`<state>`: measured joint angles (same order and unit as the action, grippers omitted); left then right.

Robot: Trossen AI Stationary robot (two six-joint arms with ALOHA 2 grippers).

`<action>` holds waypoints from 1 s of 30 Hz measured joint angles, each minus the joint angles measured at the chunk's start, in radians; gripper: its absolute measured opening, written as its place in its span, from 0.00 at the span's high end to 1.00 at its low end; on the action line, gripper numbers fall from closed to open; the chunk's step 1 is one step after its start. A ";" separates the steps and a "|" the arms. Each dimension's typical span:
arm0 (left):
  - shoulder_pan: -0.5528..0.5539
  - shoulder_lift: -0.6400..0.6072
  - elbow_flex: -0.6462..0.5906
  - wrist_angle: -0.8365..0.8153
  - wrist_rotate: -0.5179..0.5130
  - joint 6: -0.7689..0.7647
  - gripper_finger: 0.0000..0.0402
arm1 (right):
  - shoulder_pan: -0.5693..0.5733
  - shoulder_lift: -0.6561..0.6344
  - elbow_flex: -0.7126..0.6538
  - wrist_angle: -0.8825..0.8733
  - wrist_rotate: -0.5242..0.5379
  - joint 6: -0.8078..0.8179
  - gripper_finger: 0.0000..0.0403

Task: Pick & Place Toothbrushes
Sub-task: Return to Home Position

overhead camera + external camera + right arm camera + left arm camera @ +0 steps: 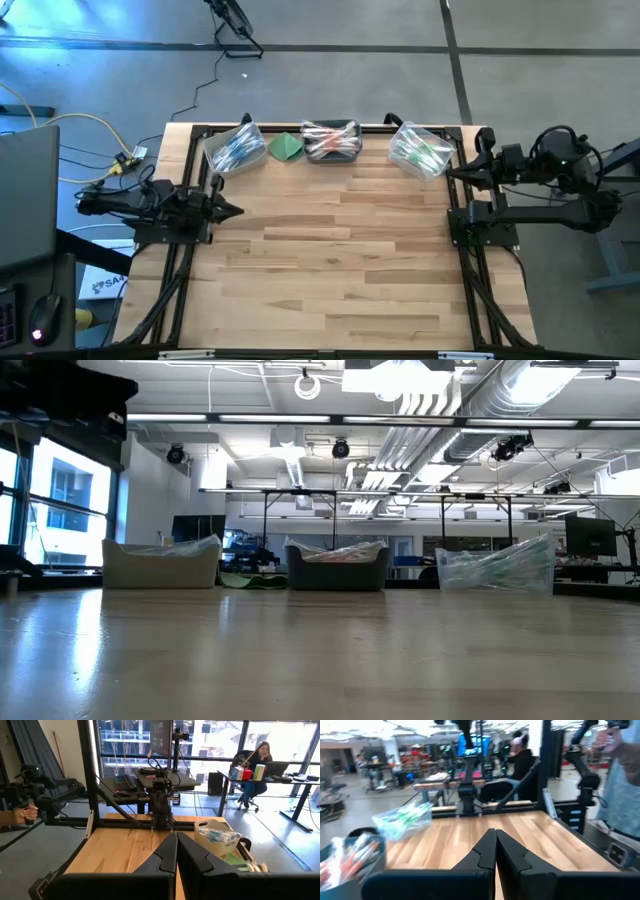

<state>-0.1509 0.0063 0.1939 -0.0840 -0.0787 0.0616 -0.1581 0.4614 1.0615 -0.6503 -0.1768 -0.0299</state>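
1. Toothbrushes (332, 141) do not show anywhere on the near planks of the tabletop (340, 270), which fill the foreground from the front edge.
2. Midway back, at the tabletop's left edge, the left tool (495, 832) sits on its folded arm. Its two dark fingers are pressed together on nothing, and it points across the wood toward the right side.
3. Opposite it, at the right edge and slightly farther back, the right tool (176, 836) mirrors it. Its fingers are pressed together, empty, and it points toward the left side.
4. Along the far edge three bins stand in a row, all beyond both tools.
   - The pale left bin (160, 570) holds blue-handled sticks and is nearer the left tool.
   - The dark middle bin (335, 575) holds orange ones and is well apart from either tool.
   - The clear right bin (495, 572) holds green ones and is near the right tool.
5. A folded green cloth (286, 147) lies between the left and middle bins.
6. In every bin the sticks lie heaped along the bin's length. They run roughly side to side in the middle bin, some crossed, and slantwise in the angled outer bins.
7. Judging from this, the sorting looks finished. Everything lies farther back than the tools, so the coming move likely needs no reach, only settling both arms at rest.
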 joint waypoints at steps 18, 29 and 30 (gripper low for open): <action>0.000 0.000 -0.162 0.103 -0.009 0.017 1.00 | 0.000 0.000 0.000 -0.043 0.026 0.008 0.99; 0.000 0.003 -0.179 0.114 -0.015 0.012 1.00 | 0.000 -0.022 0.000 -0.052 0.019 0.064 0.99; 0.000 0.006 -0.179 0.114 -0.015 0.012 1.00 | 0.000 -0.038 -0.001 -0.057 0.018 0.078 0.99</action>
<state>-0.1509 0.0128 0.0147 0.0303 -0.0940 0.0734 -0.1581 0.4237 1.0603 -0.7072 -0.1585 0.0477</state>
